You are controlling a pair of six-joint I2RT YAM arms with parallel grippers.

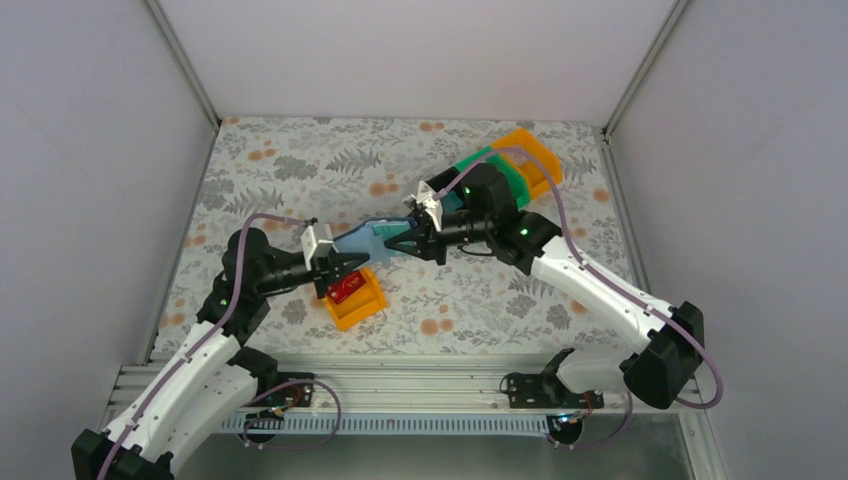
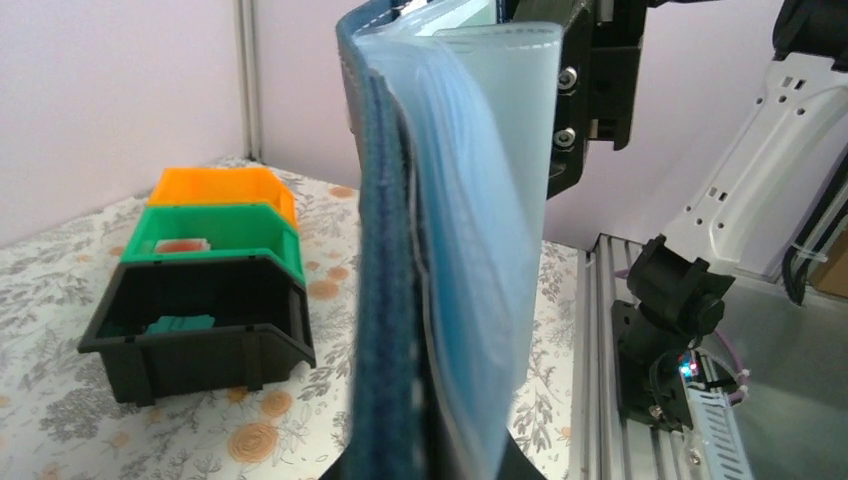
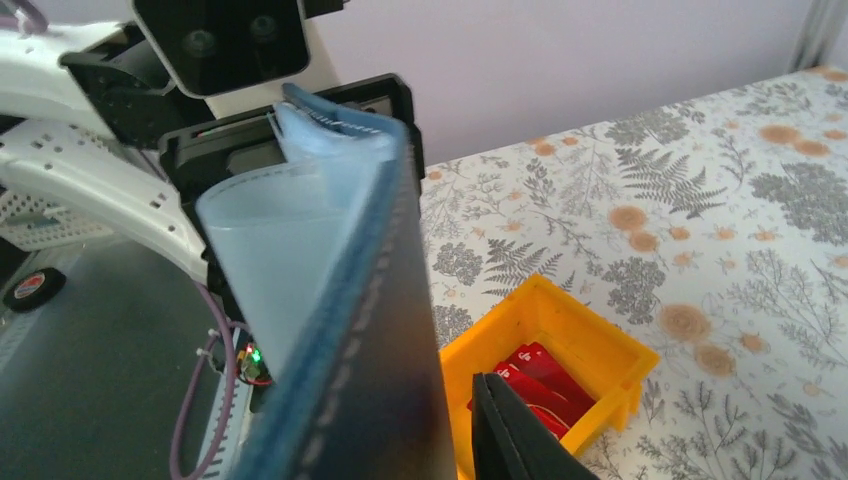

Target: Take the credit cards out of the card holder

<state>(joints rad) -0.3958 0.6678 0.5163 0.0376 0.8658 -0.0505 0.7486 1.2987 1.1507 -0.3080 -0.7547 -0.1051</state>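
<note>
The dark navy card holder (image 1: 368, 238) hangs in the air between my two grippers, its pale blue sleeves (image 2: 490, 200) fanned out. My left gripper (image 1: 348, 262) is shut on its lower end; the wallet (image 2: 390, 300) rises straight from the jaws. My right gripper (image 1: 398, 242) is at the other end. One of its fingers (image 3: 505, 430) stands just beside the navy cover (image 3: 380, 330); the other is hidden. Red credit cards (image 3: 540, 385) lie in a small orange bin (image 1: 357, 297) below. A teal card (image 2: 180, 323) lies in the black bin, a pinkish-white card (image 2: 182, 244) in the green bin.
Black (image 2: 200, 320), green (image 2: 215, 228) and orange (image 2: 225, 187) bins stand in a row at the back right of the flowered tabletop (image 1: 300, 170). The metal rail (image 1: 420, 380) with the arm bases runs along the near edge. Grey walls close in both sides.
</note>
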